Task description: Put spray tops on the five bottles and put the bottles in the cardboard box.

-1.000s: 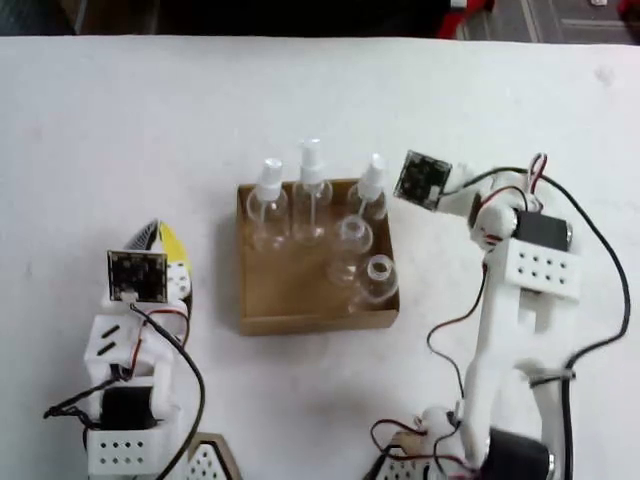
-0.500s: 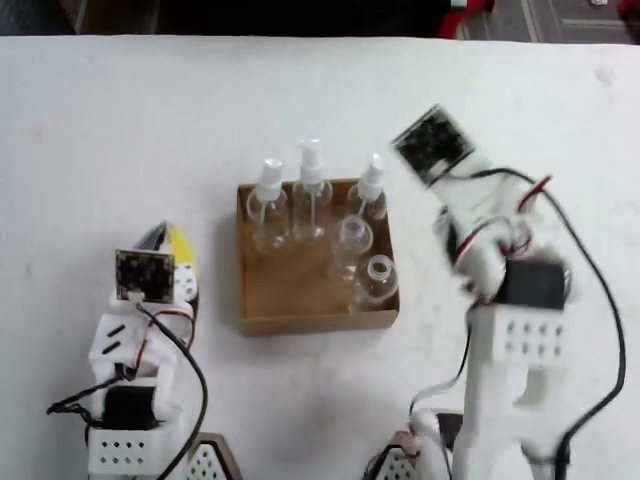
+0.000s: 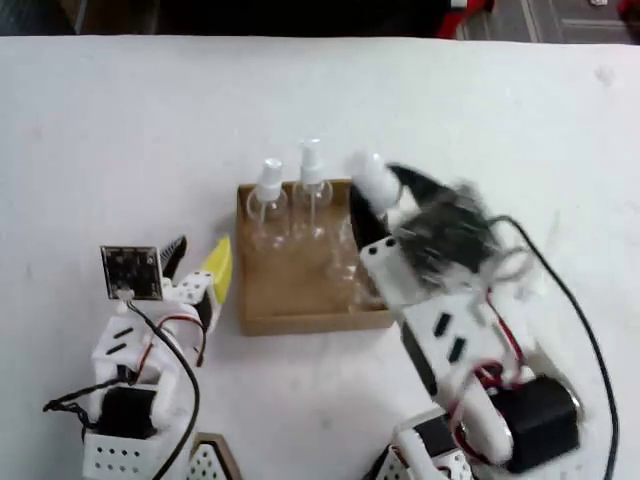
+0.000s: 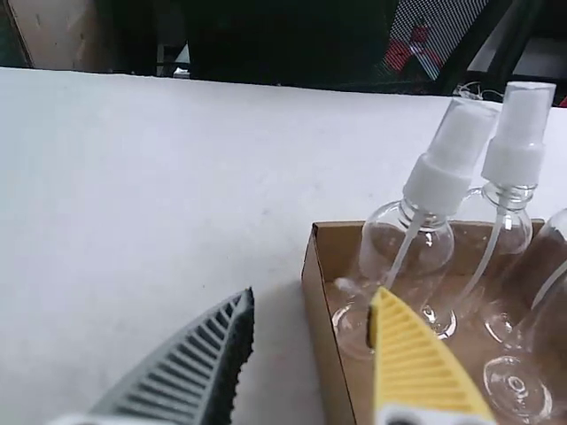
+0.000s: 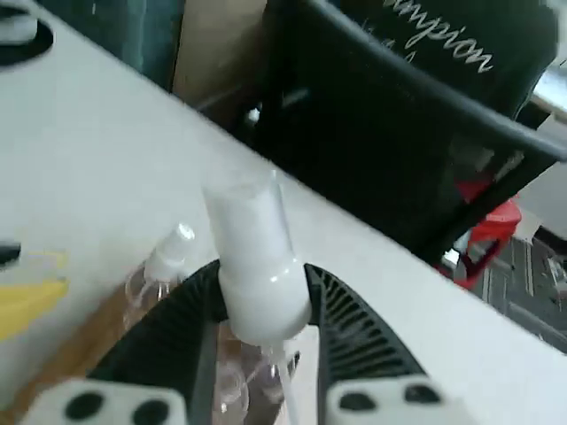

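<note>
**Spray top [image 5: 257, 266] held over cardboard box [image 3: 290, 322]**

Left gripper [image 3: 200, 262], fingers spread and empty, sits just beside the box's left wall. Right gripper [image 5: 261, 276] clamps the top above the box's right side. Best lowered with its tube [image 5: 285, 390] plumb. A second ago that arm stood outside the box.

plain white surface [image 3: 120, 110] all the way across, black chair [image 5: 416, 115] parked behind its far edge, some red plastic thing [image 5: 485, 226] beside the chair, grey tiled floor [image 5: 532, 292] past that, tan-rimmed lattice bit [image 3: 212, 458] at the near edge
</note>
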`<state>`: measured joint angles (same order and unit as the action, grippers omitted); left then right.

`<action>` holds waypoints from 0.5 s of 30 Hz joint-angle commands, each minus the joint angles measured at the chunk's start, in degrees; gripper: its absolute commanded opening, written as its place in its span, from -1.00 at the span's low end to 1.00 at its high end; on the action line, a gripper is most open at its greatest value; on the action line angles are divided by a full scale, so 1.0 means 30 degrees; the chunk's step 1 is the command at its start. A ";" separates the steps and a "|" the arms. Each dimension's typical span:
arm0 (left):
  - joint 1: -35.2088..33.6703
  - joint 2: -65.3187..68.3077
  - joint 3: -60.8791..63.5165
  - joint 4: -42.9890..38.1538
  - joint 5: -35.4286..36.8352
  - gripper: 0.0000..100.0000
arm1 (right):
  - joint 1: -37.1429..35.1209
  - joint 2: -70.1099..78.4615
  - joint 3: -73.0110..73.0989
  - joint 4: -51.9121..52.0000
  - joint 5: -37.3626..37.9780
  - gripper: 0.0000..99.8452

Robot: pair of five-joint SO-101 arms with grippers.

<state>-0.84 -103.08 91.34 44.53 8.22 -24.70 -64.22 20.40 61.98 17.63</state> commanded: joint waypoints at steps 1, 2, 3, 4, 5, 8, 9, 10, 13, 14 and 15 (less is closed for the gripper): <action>0.0190 -0.0161 -0.1055 0.0029 0.0322 -0.59 | -0.0249 -0.0015 -0.0850 -0.3443 -0.1875 -0.97; 0.0190 -0.0161 -0.1055 0.0029 0.0322 -0.59 | -0.0249 0.0103 -0.0498 -0.4293 -0.2315 -0.97; 0.0190 -0.0161 -0.1055 0.0029 0.0322 -0.59 | -0.0249 0.0278 -0.0147 -0.4821 -0.2784 -0.97; 0.0190 -0.0161 -0.1055 0.0029 0.0322 -0.59 | -0.0249 0.0454 0.0234 -0.5084 -0.3341 -0.97; 0.0190 -0.0161 -0.1026 0.0029 0.0293 -0.59 | -0.0249 0.0630 0.0703 -0.5172 -0.3868 -0.97; 0.0190 -0.0161 -0.1026 0.0029 0.0234 -0.59 | -0.0249 0.1011 0.2256 -0.5846 -0.5187 -0.97; 0.0190 -0.0161 -0.1026 0.0029 0.0234 -0.59 | -0.0249 0.1011 0.2784 -0.6462 -0.5363 -0.97; 0.0190 -0.0161 -0.1026 0.0029 0.0205 -0.59 | -0.0249 0.1011 0.3311 -0.7223 -0.5392 -0.97; 0.0190 -0.0161 -0.1026 0.0088 0.0205 -0.59 | -0.0220 0.1011 0.4894 -0.9158 -0.5333 -0.97; 0.0190 -0.0161 -0.1026 0.0088 0.0205 -0.59 | -0.0249 0.1011 0.5392 -0.9626 -0.5333 -0.97; 0.0220 -0.0161 -0.1026 0.0088 0.0205 -0.59 | -0.0249 0.1011 0.5773 -0.9949 -0.5333 -0.97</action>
<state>-0.84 -103.08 91.34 44.53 8.48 -25.23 -61.67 35.87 36.40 2.15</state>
